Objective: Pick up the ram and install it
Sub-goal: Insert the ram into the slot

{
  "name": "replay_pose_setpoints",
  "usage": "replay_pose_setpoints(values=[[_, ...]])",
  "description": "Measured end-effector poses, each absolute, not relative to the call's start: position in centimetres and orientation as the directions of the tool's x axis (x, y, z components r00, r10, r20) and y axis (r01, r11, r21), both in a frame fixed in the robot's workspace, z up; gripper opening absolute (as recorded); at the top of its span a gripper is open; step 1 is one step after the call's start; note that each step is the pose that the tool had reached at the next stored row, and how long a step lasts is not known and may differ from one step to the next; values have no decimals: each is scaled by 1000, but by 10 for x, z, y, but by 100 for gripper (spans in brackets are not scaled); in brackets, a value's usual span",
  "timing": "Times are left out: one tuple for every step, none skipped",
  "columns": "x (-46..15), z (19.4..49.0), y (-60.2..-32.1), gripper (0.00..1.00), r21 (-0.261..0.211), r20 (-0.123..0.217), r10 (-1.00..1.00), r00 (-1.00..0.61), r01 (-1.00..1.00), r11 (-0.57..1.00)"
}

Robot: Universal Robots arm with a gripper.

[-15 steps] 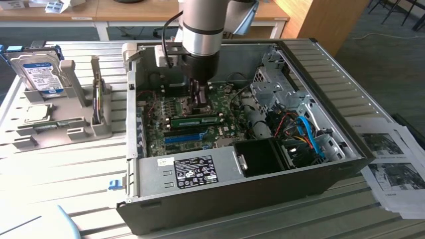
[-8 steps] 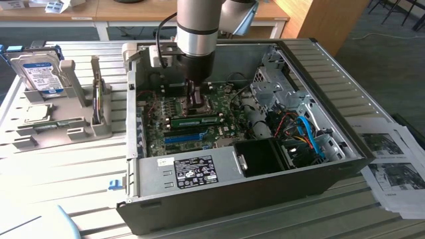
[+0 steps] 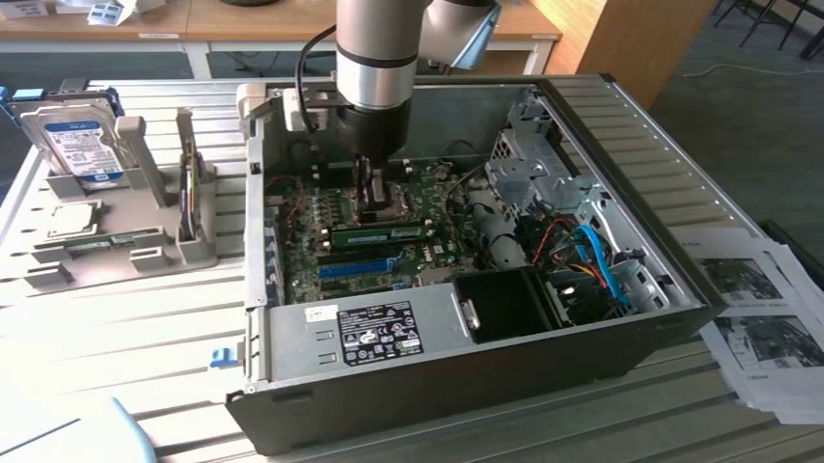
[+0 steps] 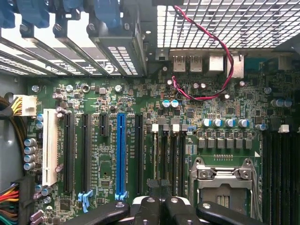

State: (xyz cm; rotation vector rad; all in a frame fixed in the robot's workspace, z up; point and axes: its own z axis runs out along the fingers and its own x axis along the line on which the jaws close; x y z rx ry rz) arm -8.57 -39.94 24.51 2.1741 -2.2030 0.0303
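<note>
An open dark-grey metal computer case [image 3: 618, 357] lies on its side on a pale slatted table [image 3: 116, 328], its green motherboard [image 4: 140, 140] exposed with a long blue plastic slot [image 4: 121, 154] and a twisted red-and-black wire [image 4: 211, 70]. At the exterior view's left, a grey plastic stand [image 3: 116, 246] holds a blue-labelled silver hard drive [image 3: 75, 140]. Printed paper sheets [image 3: 759, 318] lie at the exterior view's right.

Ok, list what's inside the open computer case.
The computer case holds a green motherboard, a seated ram stick, a blue slot, coloured cables and the gripper. The arm covers the board beneath it.
</note>
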Motion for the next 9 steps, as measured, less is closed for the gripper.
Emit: replay_pose_setpoints(values=[[-86,245,-399,9,19,47,-999,-13,-1000,14],[-86,245,-399,9,19,47,-999,-13,-1000,14],[-86,245,-399,9,19,47,-999,-13,-1000,14],[-87,245,-400,9,19,47,-999,-13,-1000,14],[-87,245,-399,9,18,47,-999,-13,-1000,14],[-87,245,-399,9,18,47,-999,-13,-1000,14],[-87,245,-399,9,18,47,-999,-13,-1000,14],[-87,245,-399,9,18,47,-999,-13,-1000,14],[-87,245,-400,9,18,47,-999,-13,-1000,14]])
